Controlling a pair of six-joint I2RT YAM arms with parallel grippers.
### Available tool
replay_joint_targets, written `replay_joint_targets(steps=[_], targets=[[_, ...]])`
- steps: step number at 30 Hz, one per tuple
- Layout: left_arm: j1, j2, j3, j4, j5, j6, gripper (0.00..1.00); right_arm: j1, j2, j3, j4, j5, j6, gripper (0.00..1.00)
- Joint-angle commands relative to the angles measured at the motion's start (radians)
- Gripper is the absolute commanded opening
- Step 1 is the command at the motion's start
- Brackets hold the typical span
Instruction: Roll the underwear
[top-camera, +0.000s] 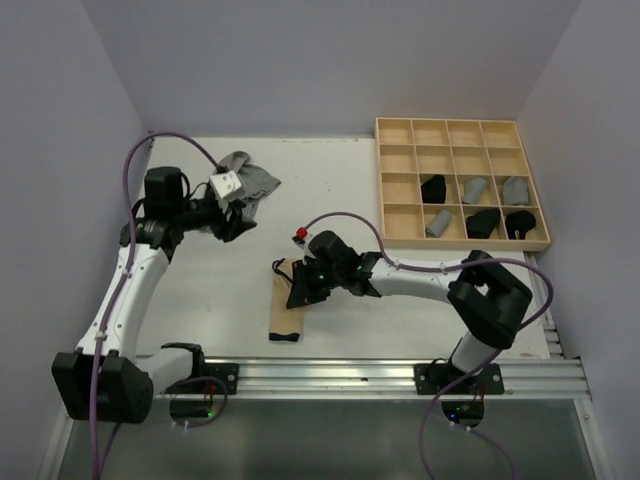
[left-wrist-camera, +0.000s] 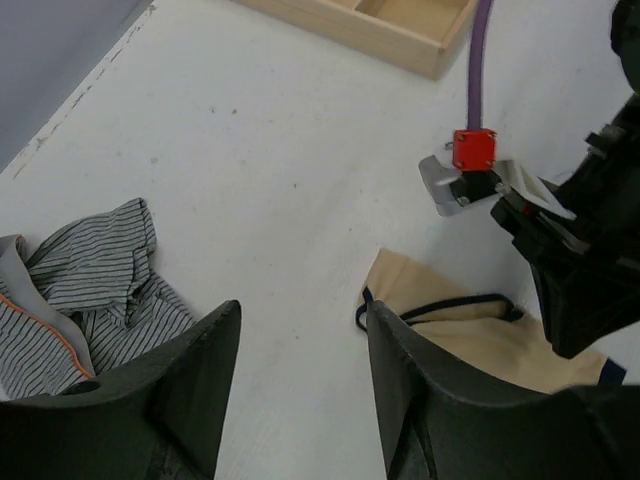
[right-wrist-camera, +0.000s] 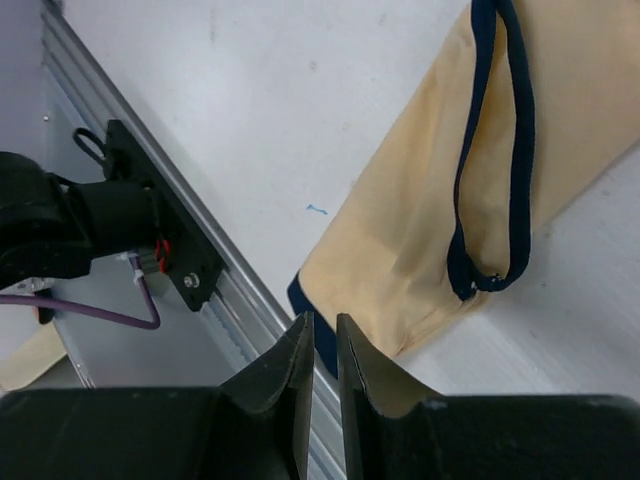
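The right pincer (right-wrist-camera: 320, 322) has its two fingers drawn almost together, with only a thin slit between them and nothing seen clamped there. It hangs low over the tan underwear (right-wrist-camera: 430, 200), its tips above the corner edged with dark trim. That garment lies flat as a long folded strip on the table (top-camera: 220, 300). The left pincer (left-wrist-camera: 302, 312) stands wide apart and holds nothing. A crumpled grey striped underwear (left-wrist-camera: 90, 290) lies just beside one of its fingers, and the tan one is ahead on its other side. Well beyond the right pincer, a wooden tray (top-camera: 460, 122) holds six rolled pieces (top-camera: 483, 222), black and grey, each in its own compartment.
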Motion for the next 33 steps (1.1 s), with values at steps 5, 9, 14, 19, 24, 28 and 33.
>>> replay_joint_targets(steps=[5, 9, 14, 19, 24, 28, 33], targets=[[-0.004, -0.228, -0.205, -0.354, -0.111, 0.572, 0.63, 0.007, 0.26, 0.056, 0.188, -0.039, 0.094, 0.2], [-0.096, -0.301, -0.323, -0.399, -0.191, 0.654, 0.6, -0.042, 0.363, 0.058, 0.24, -0.077, 0.114, 0.18], [-0.325, -0.385, -0.527, -0.238, -0.356, 0.585, 0.56, -0.106, 0.415, 0.042, 0.251, -0.122, 0.096, 0.15], [-0.509, -0.347, -0.629, -0.14, -0.418, 0.583, 0.53, -0.134, 0.438, 0.068, 0.208, -0.145, 0.044, 0.13], [-0.624, -0.313, -0.679, -0.014, -0.475, 0.571, 0.52, -0.142, 0.469, 0.081, 0.202, -0.169, 0.033, 0.1], [-0.653, -0.269, -0.69, 0.057, -0.507, 0.583, 0.5, -0.142, 0.48, 0.085, 0.201, -0.175, 0.028, 0.09], [-0.664, -0.193, -0.695, 0.083, -0.528, 0.612, 0.42, -0.143, 0.48, 0.082, 0.201, -0.183, 0.025, 0.06]])
